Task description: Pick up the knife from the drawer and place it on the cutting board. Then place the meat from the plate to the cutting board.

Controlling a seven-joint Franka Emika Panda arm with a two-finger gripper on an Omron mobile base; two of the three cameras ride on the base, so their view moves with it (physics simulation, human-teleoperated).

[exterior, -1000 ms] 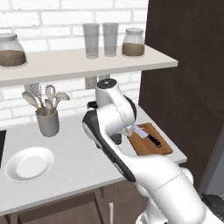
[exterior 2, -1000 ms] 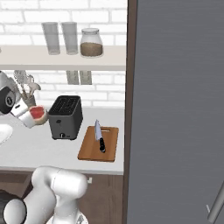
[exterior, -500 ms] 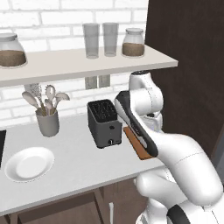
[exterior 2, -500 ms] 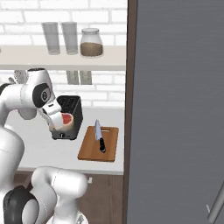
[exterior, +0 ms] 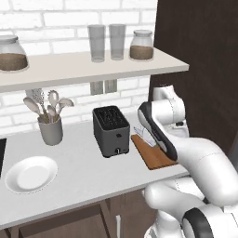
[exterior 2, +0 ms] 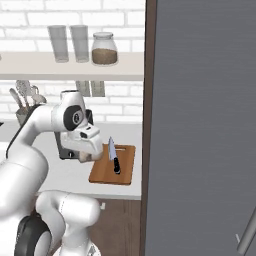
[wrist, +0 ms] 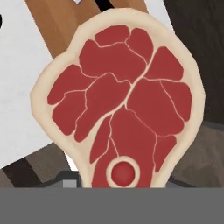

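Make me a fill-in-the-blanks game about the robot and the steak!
1. The knife lies on the ____ board.
2. The gripper holds the ____.
3. The white plate has ____ on it.
4. The black toaster stands ____ the plate and the board.

Missing words: cutting; meat; nothing; between

base views: flank arm, share cutting board (exterior 2: 114,165) | hand view: close on meat (wrist: 122,100)
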